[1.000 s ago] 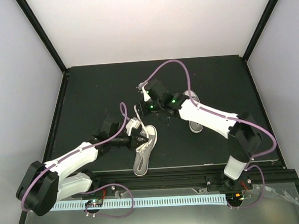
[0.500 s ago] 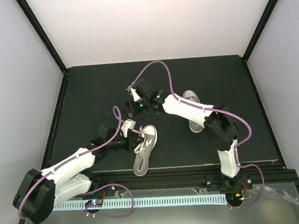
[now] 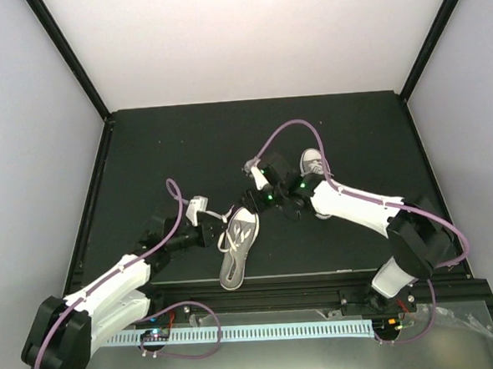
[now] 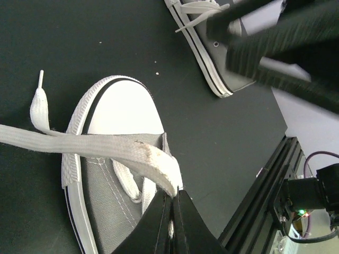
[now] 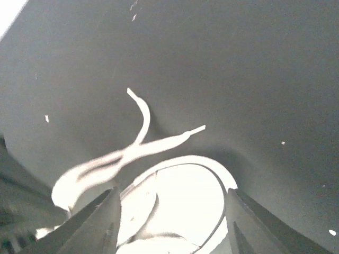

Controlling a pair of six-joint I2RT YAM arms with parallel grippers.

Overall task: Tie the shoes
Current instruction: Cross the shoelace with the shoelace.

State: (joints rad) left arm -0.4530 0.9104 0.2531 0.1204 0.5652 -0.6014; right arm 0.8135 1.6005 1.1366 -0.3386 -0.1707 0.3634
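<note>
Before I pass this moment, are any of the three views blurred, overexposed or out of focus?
Right wrist: the near shoe's white toe cap is blown out and its laces look smeared by motion blur. Left wrist: sharp on the lace pinched in the left gripper, but the right arm at top right is blurred. Top external: evenly lit, sharp, no glare.

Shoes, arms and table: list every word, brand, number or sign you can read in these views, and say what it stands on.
None can be read in any view.
The near shoe shows a plain white toe cap and grey canvas; its lace is blank.
The far shoe shows no legible mark.
The right arm carries green lights, no writing.
</note>
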